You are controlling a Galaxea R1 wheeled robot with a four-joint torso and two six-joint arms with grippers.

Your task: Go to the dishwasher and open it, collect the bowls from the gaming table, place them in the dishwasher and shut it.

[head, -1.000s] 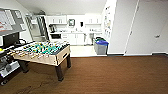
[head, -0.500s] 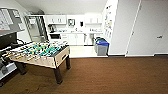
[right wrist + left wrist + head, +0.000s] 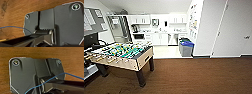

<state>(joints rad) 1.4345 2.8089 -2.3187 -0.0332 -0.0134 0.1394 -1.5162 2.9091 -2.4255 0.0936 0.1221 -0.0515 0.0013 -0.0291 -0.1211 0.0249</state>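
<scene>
We see the dishwasher (image 3: pixel 172 39) far ahead in the white kitchen at the back of the room, its steel front set under the counter between white cabinets (image 3: pixel 160 38); at this range we cannot tell whether its door is open or closed. Just in front of it, to the right, stands a grey bin (image 3: pixel 186 48) with a blue lid on the pale kitchen floor. Nearer to us, on the left, a foosball table (image 3: pixel 121 55) with a green field stands on the brown wood floor. A white wall (image 3: pixel 231 27) rises on the right. Both wrist views look down on brown wood floor past the robot's dark plate, with a thin blue cable (image 3: pixel 70 74) crossing; we cannot tell how either gripper's fingers stand.
</scene>
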